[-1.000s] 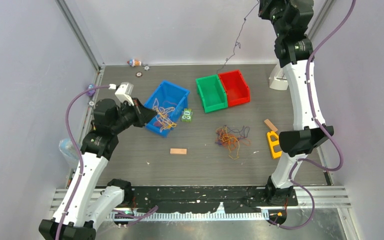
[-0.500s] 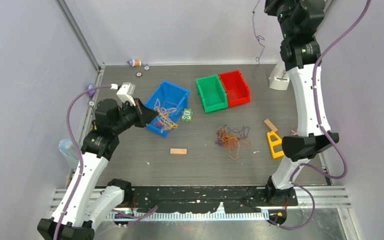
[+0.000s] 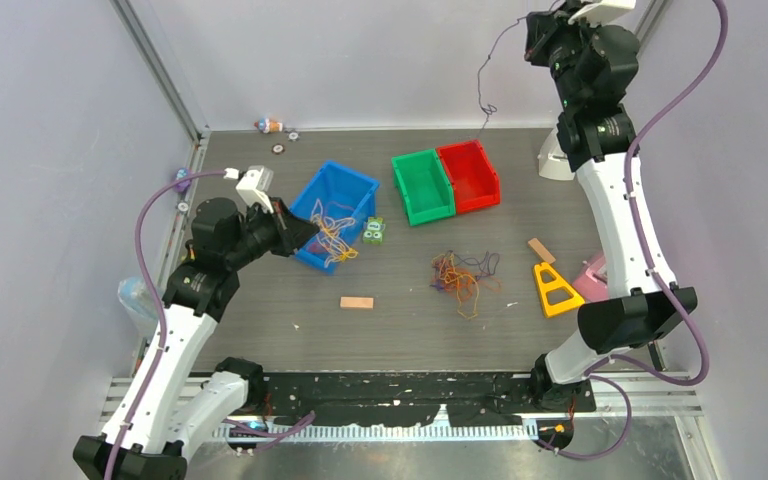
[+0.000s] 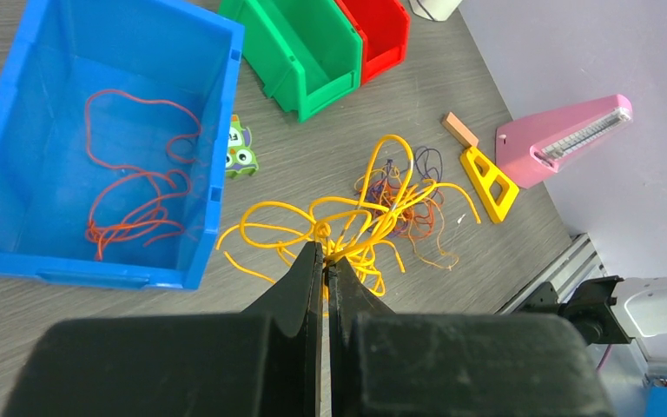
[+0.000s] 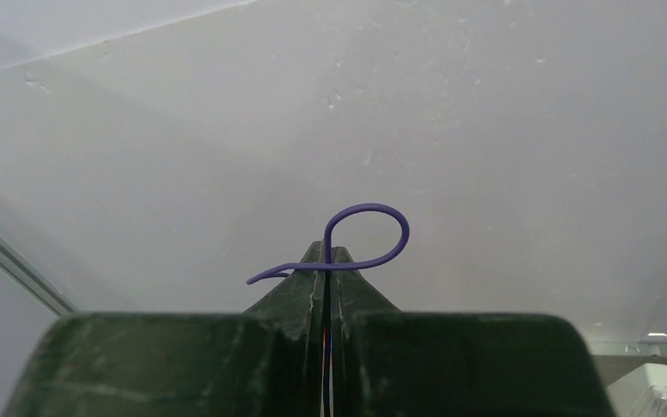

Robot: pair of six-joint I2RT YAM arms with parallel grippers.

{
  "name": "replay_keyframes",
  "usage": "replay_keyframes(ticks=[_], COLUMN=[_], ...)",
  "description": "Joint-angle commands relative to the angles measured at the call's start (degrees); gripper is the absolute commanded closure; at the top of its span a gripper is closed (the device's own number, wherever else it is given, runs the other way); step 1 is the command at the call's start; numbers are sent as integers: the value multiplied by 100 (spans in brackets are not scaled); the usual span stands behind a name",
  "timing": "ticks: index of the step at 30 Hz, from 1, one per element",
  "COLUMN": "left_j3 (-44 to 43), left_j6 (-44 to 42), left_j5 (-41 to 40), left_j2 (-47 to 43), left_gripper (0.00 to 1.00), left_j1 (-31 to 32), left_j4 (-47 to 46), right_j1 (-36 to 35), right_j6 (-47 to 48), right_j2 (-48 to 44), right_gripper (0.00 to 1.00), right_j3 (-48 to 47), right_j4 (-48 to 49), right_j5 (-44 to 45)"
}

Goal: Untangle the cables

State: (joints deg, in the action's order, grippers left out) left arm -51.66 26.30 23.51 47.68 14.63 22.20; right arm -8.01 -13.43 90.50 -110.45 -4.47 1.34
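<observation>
- Our right gripper, clamped on the purple cable, has swung its elbow outward. The strand now dangles high by the back wall, clear of the tangle.
- Our left gripper stays pinched on the yellow cables beside the blue bin.
- We judge both strands freed and ready for binning.

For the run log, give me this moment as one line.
left gripper: shut on yellow cables | right gripper: up high, shut on purple cable | blue bin: holds orange-red cables | mixed tangle: on table
</observation>
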Motion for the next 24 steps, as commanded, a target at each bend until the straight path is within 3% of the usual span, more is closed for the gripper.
replay_keyframes(ticks=[1, 15, 24], left_j3=[-320, -385, -422], left_j6=[-94, -98, -120], left_j5=[-39, -51, -92], left_j2=[-6, 71, 100], left_gripper=[100, 100, 100], left_j1=[40, 110, 145], left_j4=[4, 1, 27], right_j1=[28, 28, 28], right_j6=[84, 143, 189], right_j2=[-107, 88, 138], right_gripper=[95, 95, 95], right_j3=[160, 1039, 757], right_j4=[344, 412, 313], right_j5=[-47, -190, -213])
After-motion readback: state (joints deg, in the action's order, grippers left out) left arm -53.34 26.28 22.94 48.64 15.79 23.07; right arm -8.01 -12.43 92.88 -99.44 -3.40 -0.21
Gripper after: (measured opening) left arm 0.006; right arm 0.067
